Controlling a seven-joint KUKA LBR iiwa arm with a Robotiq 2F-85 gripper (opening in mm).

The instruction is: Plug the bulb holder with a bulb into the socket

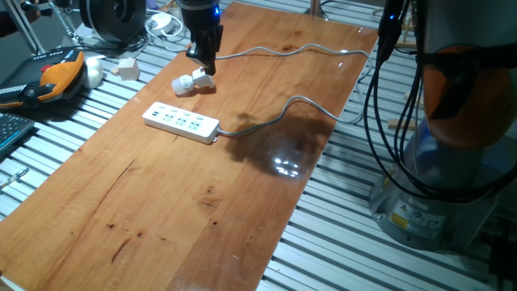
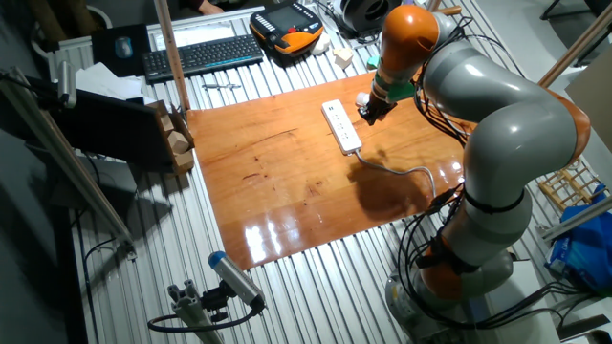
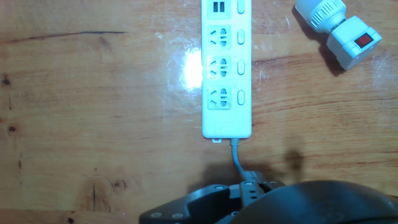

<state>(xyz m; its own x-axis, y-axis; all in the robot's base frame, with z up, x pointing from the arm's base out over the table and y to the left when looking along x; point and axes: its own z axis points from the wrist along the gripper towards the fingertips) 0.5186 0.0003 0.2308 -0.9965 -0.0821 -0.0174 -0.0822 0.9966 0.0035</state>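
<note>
The bulb holder with a bulb [image 1: 192,82] lies on its side on the wooden table, bulb end to the left. In the hand view [image 3: 339,31] it is at the top right, free on the wood, with a red mark on its plug block. The socket [image 1: 182,121] is a long white power strip, flat on the table in front of the holder; it also shows in the hand view [image 3: 226,68] and the other fixed view [image 2: 341,126]. My gripper [image 1: 204,65] hangs high above the table. Its fingers show in the hand view, and it is shut.
The strip's grey cable [image 1: 283,113] runs right across the table. A second cable [image 1: 283,50] lies along the far side. A plain white cube [image 1: 127,68] and an orange pendant [image 1: 56,77] sit off the table's left edge. A keyboard [image 2: 201,54] lies beyond.
</note>
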